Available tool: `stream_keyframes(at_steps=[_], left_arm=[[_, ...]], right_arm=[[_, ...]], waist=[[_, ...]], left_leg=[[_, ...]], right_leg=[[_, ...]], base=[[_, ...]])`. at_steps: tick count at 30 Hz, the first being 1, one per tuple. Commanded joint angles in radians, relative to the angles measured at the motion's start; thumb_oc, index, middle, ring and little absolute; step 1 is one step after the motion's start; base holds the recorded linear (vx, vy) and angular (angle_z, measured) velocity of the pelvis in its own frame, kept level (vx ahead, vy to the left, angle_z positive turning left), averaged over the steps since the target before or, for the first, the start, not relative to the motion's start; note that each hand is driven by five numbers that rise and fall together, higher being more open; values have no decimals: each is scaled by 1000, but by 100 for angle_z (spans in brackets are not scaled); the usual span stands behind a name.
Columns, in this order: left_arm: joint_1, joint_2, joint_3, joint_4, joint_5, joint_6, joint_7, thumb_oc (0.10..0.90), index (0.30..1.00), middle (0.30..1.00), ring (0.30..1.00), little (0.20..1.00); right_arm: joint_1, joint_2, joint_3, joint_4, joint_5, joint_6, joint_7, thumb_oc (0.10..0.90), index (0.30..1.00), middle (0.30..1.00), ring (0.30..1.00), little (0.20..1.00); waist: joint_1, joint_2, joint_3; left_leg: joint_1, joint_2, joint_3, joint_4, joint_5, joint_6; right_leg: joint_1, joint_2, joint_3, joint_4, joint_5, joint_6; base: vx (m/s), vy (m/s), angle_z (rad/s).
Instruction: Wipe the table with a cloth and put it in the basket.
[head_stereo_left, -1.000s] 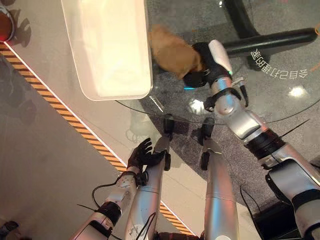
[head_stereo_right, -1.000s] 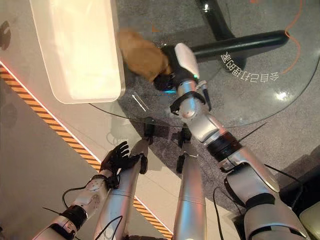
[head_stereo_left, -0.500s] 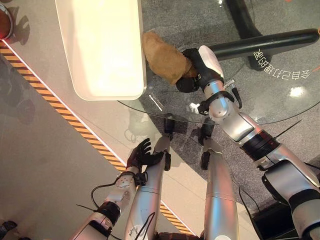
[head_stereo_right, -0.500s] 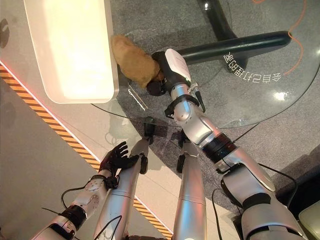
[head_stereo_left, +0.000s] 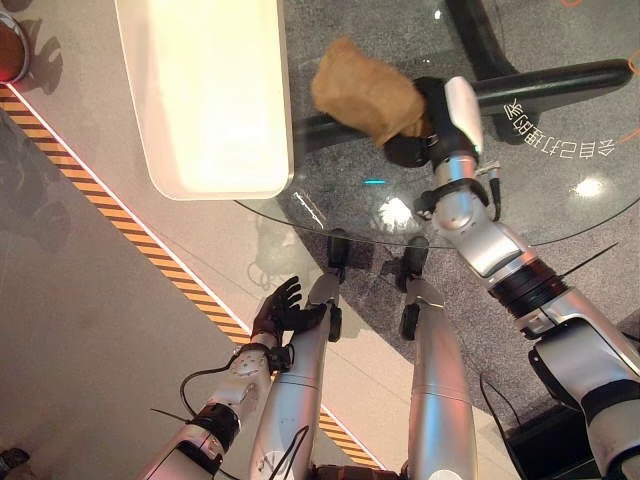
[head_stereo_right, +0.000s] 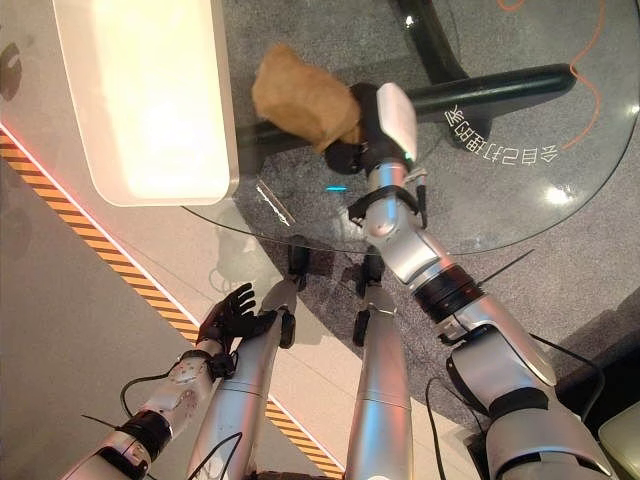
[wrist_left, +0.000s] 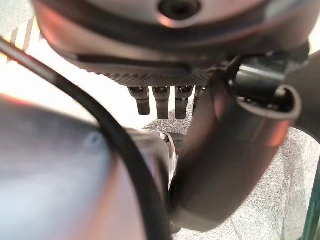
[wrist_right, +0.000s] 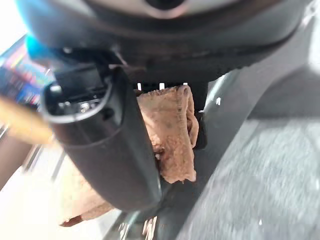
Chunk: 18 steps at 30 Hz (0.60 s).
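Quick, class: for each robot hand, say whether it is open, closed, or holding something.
Left hand: open, fingers relaxed, holding nothing, low beside the table's edge.
Right hand: closed on the brown cloth, over the glass table.

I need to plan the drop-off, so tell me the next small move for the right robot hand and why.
Probably wipe the cloth rightward, across the glass table. The right robot hand grips the brown cloth above the glass table, beside the white basket's rim and not yet over it. The left robot hand hangs open, low beside the table, so it looks unlikely to help.
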Motion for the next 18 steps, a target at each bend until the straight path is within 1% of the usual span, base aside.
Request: stream_keyframes(at_steps=[1,5,9,13,14,15,17,18], left_arm=[[121,-1,-27,11,-14,-16,15,800,900,900,900,900],[130,12,-28,-9,-25,-13,18,800,900,900,900,900],[141,21,-21,-21,-31,-19,19,800,900,900,900,900],[148,29,-17,-39,-35,-17,26,800,900,900,900,900],[150,30,-18,-42,-37,-20,28,800,900,900,900,900],[150,30,-18,-42,-37,-20,28,800,900,900,900,900],[153,33,-22,-47,-40,-21,31,800,900,900,900,900],[154,33,-23,-49,-40,-20,33,800,900,900,900,900]], right_arm=[[29,-183,-89,56,61,4,-118,100,300,300,300,200],[57,-218,-126,57,89,4,-144,100,300,300,300,200],[118,-252,-181,54,132,-17,-186,100,300,300,300,200],[198,-263,-252,45,183,-49,-258,100,300,300,300,200],[217,-258,-276,59,204,-74,-293,100,300,300,300,200],[217,-258,-276,59,204,-74,-293,100,300,300,300,200],[247,-257,-313,84,235,-111,-310,100,300,300,300,200],[254,-256,-321,87,240,-116,-313,100,300,300,300,200]], waist=[[-23,47,-20],[-32,48,-20],[-45,48,-20],[-58,46,-20],[-60,47,-20],[-60,47,-20],[-63,47,-20],[-63,47,-20]], left_leg=[[13,-42,-2,71,-129,13],[10,-40,1,71,-131,13],[3,-35,8,68,-130,13],[-2,-32,13,63,-130,13],[-4,-31,14,61,-129,12],[-4,-31,14,61,-129,12],[-2,-31,14,60,-129,12],[-2,-31,14,60,-129,11]], right_leg=[[-8,74,25,-63,50,38],[-14,78,28,-60,48,36],[-22,82,32,-65,49,33],[-26,84,38,-75,51,32],[-28,86,39,-77,52,31],[-28,86,39,-77,52,31],[-24,86,40,-82,52,30],[-23,86,40,-82,53,30]], base=[[0,0,0],[0,-11,-5],[-5,-24,-8],[-3,-30,-6],[-3,-24,-8],[-4,-26,-8],[-3,-20,-7],[-3,-20,-4]])
